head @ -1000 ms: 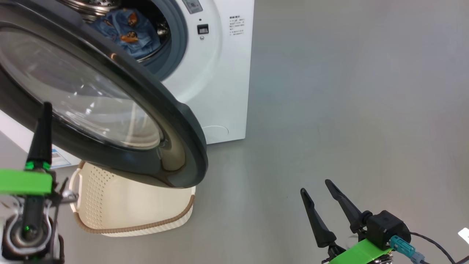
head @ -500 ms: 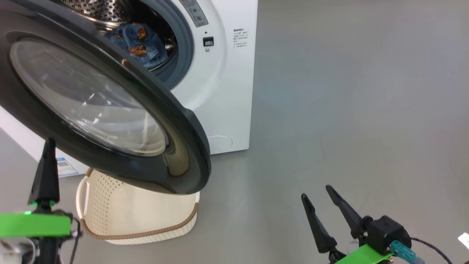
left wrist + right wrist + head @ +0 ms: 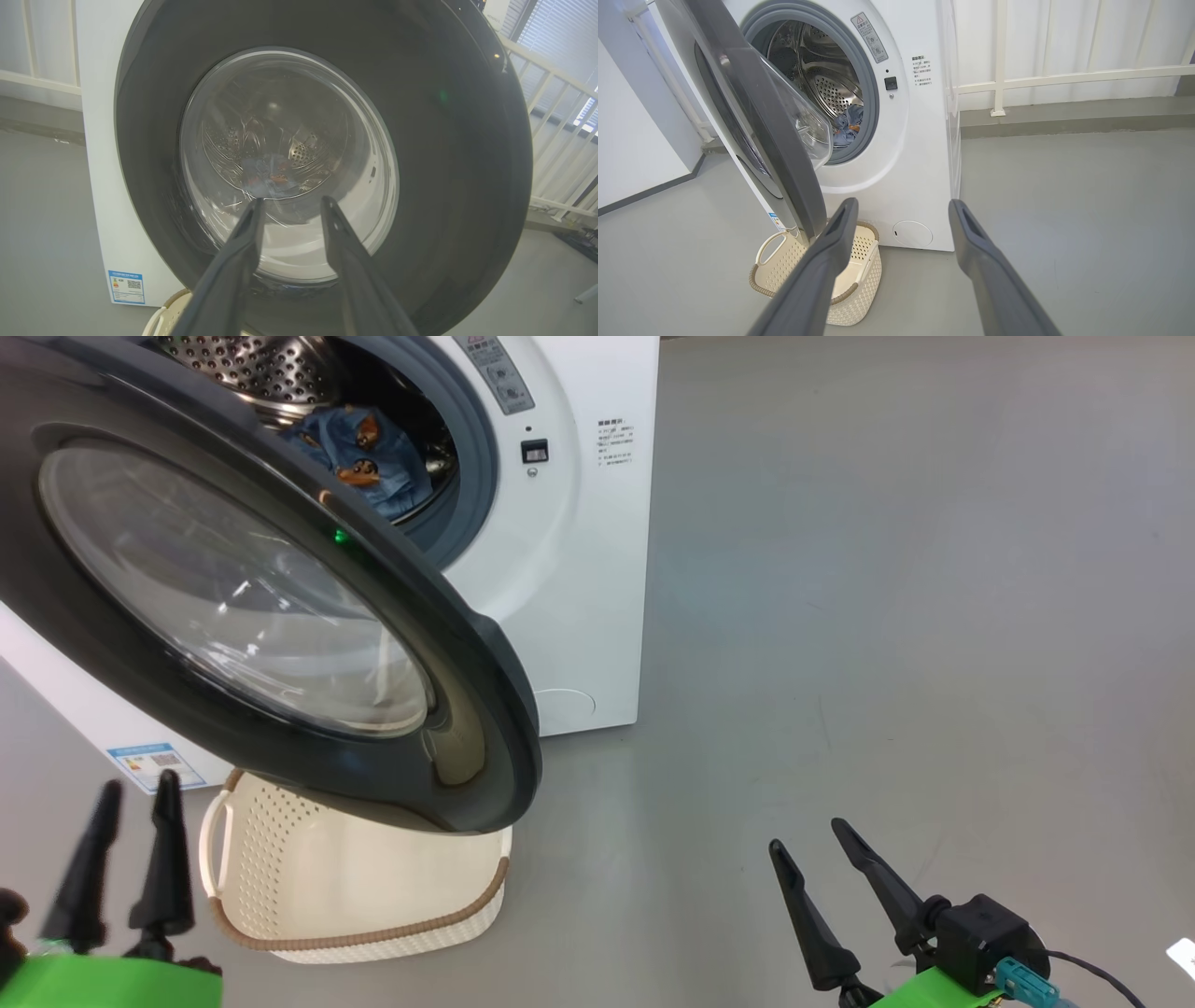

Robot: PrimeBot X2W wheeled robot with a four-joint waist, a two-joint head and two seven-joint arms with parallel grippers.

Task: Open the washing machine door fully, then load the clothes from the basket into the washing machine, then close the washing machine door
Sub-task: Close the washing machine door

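Lower left of the head view: left gripper [image 3: 139, 784], fingers partly spread, holding nothing. Points straight at the outer glass of the large round black-rimmed washing machine door [image 3: 243, 588], half open across the upper left. Nearer to it than the right gripper [image 3: 806, 835], wide and empty at lower right. Beyond, light blue printed clothes [image 3: 373, 453] inside the big white washing machine [image 3: 579, 569]. Below the door, small cream perforated basket [image 3: 373, 933], probably no obstacle.

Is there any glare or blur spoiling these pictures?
Head view: light streaks glare on the washing machine door glass, with a green glint on its rim. Left wrist view: the glass warps the drum behind; the left gripper looks soft. Right wrist view: even light.
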